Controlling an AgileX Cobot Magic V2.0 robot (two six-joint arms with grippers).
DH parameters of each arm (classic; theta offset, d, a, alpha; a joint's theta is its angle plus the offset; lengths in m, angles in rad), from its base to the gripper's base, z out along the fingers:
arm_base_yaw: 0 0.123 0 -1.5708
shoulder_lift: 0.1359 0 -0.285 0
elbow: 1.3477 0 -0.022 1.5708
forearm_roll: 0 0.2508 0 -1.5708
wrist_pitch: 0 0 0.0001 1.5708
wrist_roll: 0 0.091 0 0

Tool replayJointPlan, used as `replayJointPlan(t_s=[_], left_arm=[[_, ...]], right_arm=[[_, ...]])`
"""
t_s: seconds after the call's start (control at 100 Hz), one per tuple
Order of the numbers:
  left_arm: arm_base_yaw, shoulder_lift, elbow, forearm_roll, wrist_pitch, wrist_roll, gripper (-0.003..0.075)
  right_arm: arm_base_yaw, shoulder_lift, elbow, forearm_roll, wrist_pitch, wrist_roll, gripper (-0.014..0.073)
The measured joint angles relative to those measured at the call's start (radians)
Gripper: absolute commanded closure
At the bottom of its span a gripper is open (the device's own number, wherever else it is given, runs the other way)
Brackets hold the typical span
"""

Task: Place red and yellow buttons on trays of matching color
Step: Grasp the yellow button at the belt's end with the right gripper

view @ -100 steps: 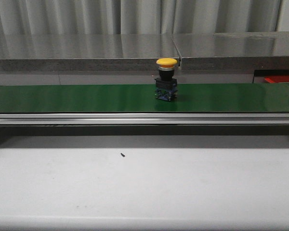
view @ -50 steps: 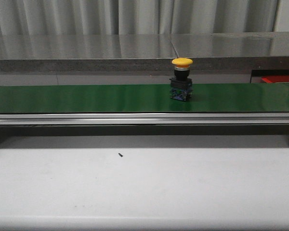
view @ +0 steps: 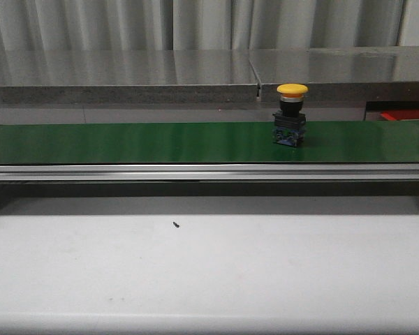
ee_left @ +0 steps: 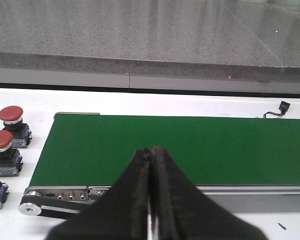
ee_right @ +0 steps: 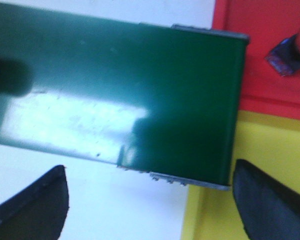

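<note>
Yellow button (view: pixel 292 114) carried rightward on belt (view: pixel 126 142), left hand (ee_left: pixel 151 159) pressed together, right hand (ee_right: pixel 149 200) spread, empty

I was looking into what read as a factory-style test cell or automation lab. A green conveyor belt (view: pixel 126 142) on an aluminium rail frame (view: pixel 195 172) ran across a plain white counter (view: pixel 209 272). Behind it sat a grey stone-look ledge (view: pixel 126 70) with pale pleated curtains (view: pixel 91 24) closing off the back. Industrial push buttons, a yellow one (view: pixel 291 115) on the belt and red ones (ee_left: pixel 10 131) beside its end, fitted that.
</note>
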Motion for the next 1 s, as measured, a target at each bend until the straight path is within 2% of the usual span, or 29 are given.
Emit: replayJointPlan(t_s=[0.14,0.4,0.55,0.86,0.93,1.0], left_arm=[[0.000,0.000,0.000,0.000,0.000,0.000,0.0739],[0.000,0.000,0.000,0.000,0.000,0.000,0.0739],[0.000,0.000,0.000,0.000,0.000,0.000,0.0739],[0.000,0.000,0.000,0.000,0.000,0.000,0.0739],[0.000,0.000,0.000,0.000,0.000,0.000,0.0739],[0.000,0.000,0.000,0.000,0.000,0.000,0.0739]], right_arm=[[0.087,-0.002,0.098,0.000,-0.051,-0.013,-0.0062],[0.225,0.043,0.107,0.015,-0.197,-0.019,-0.0062],[0.248,0.099,0.075,0.040,-0.218,-0.021,-0.0062],[0.249,0.256,-0.098,0.053,-0.195,-0.022,-0.0057],[0.249,0.285,-0.117,0.053,-0.187,-0.022,-0.0001],[0.249,0.305,-0.121,0.053,-0.184,-0.020,0.0120]])
